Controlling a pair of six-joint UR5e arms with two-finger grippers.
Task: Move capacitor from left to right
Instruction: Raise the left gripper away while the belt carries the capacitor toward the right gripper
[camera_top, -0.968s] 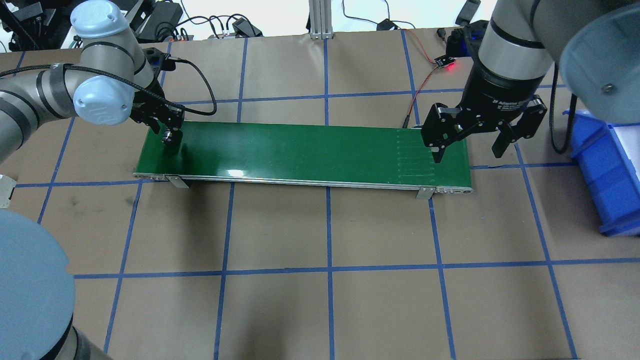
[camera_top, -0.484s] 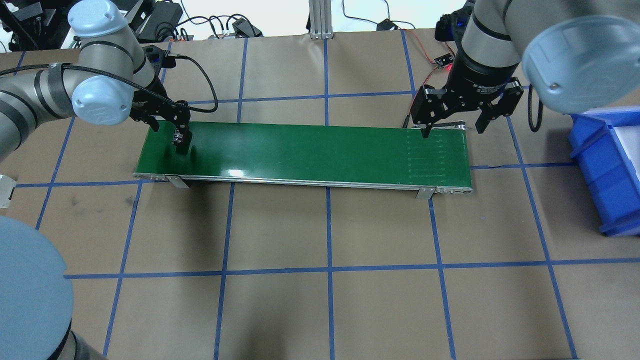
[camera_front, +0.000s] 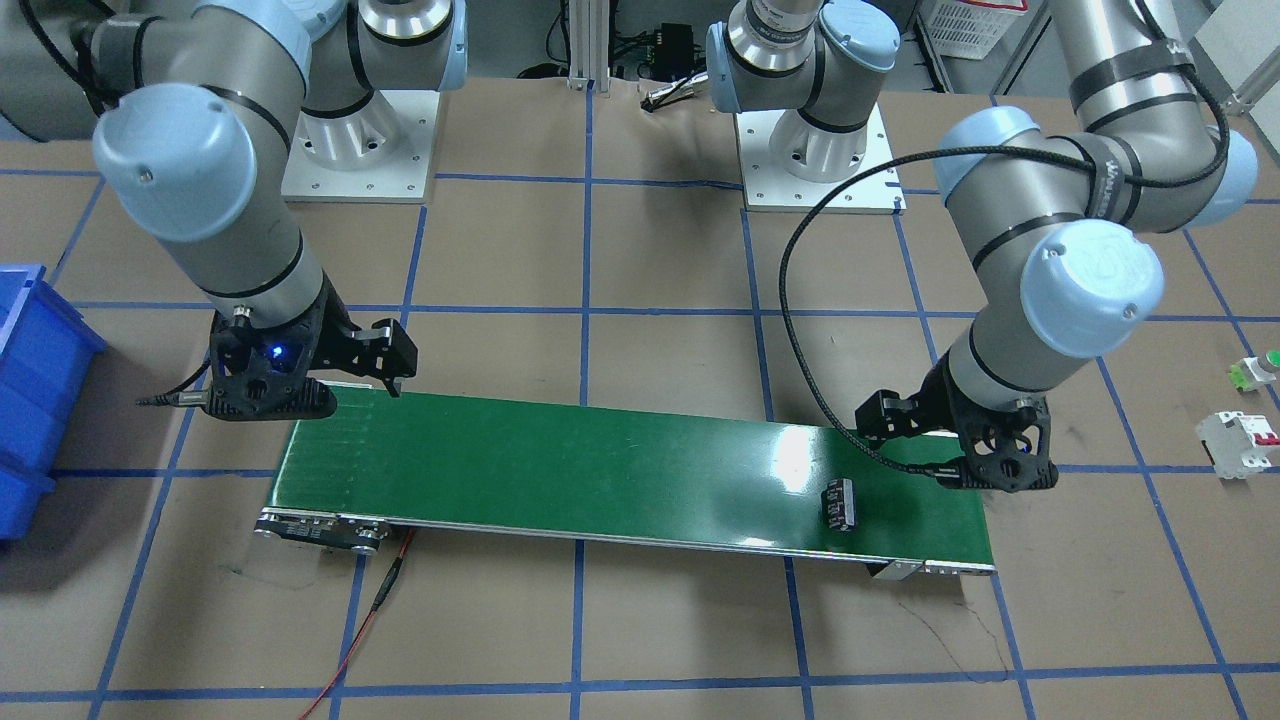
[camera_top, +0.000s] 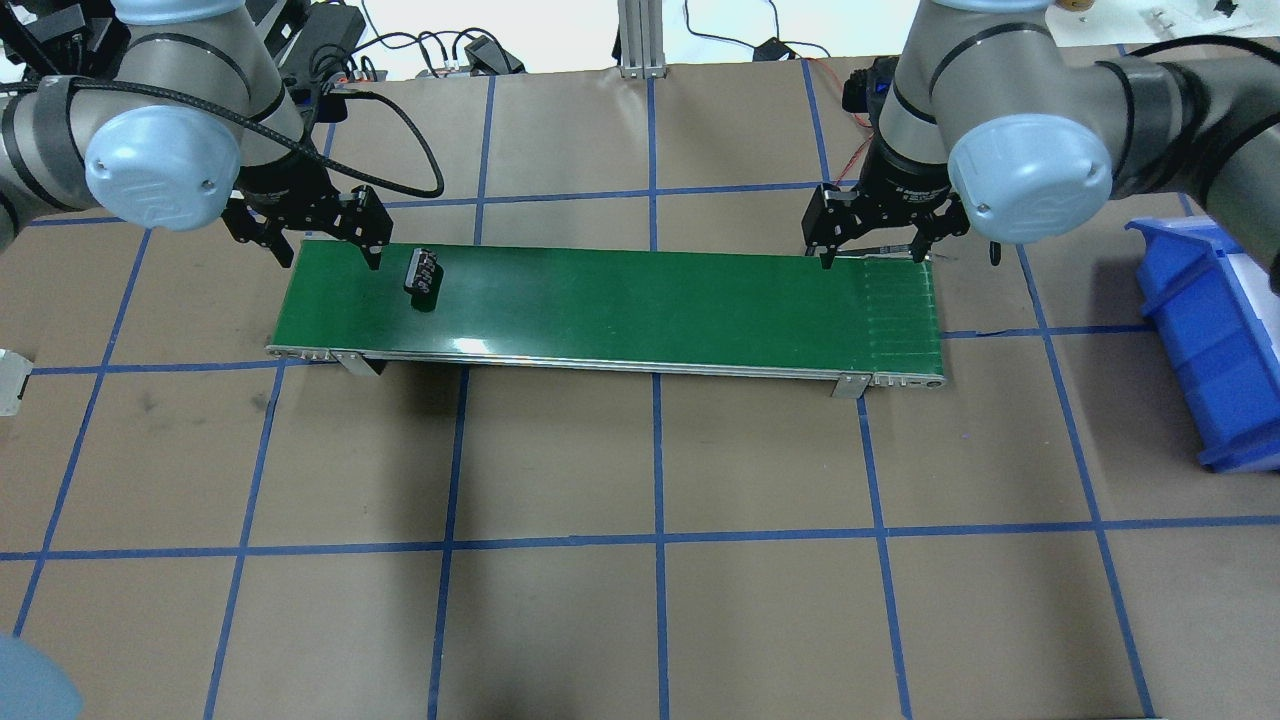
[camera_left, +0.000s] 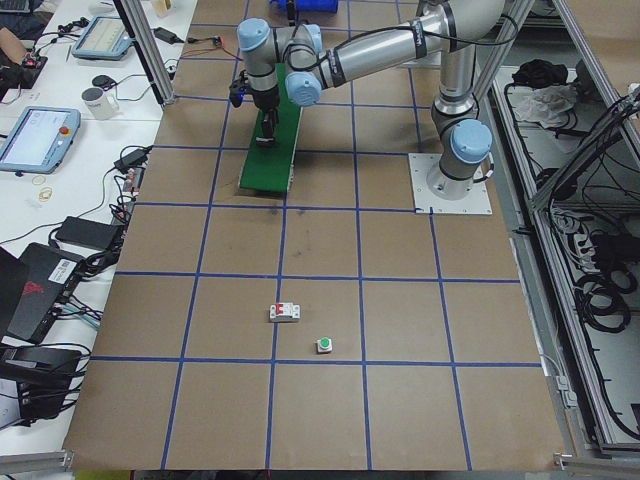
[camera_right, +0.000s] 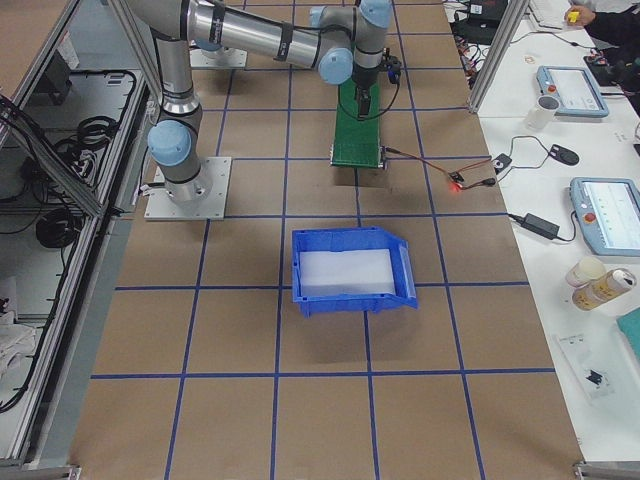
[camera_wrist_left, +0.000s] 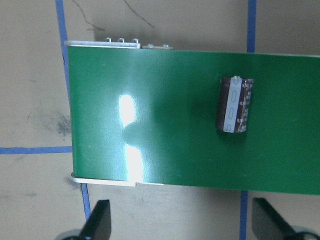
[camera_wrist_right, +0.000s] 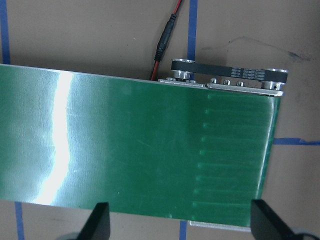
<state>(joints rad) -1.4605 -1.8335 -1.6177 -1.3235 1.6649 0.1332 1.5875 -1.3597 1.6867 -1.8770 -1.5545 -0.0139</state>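
The capacitor (camera_top: 421, 272), a small dark cylinder with a silvery stripe, lies on its side on the green conveyor belt (camera_top: 650, 300) near its left end. It also shows in the front view (camera_front: 838, 505) and the left wrist view (camera_wrist_left: 235, 104). My left gripper (camera_top: 328, 256) is open and empty, high above the belt, just left of the capacitor. My right gripper (camera_top: 875, 256) is open and empty, high above the belt's right end. The right wrist view shows only bare belt (camera_wrist_right: 150, 150) between its fingertips (camera_wrist_right: 97, 222).
A blue bin (camera_top: 1210, 340) stands on the table past the belt's right end. A white circuit breaker (camera_front: 1240, 432) and a green push button (camera_front: 1262, 365) lie on the table to the robot's left. A red wire (camera_wrist_right: 167, 37) runs from the belt's right end.
My left gripper has opened, risen and drawn back towards me, leaving the capacitor on the belt. My right gripper has moved down and away from me.
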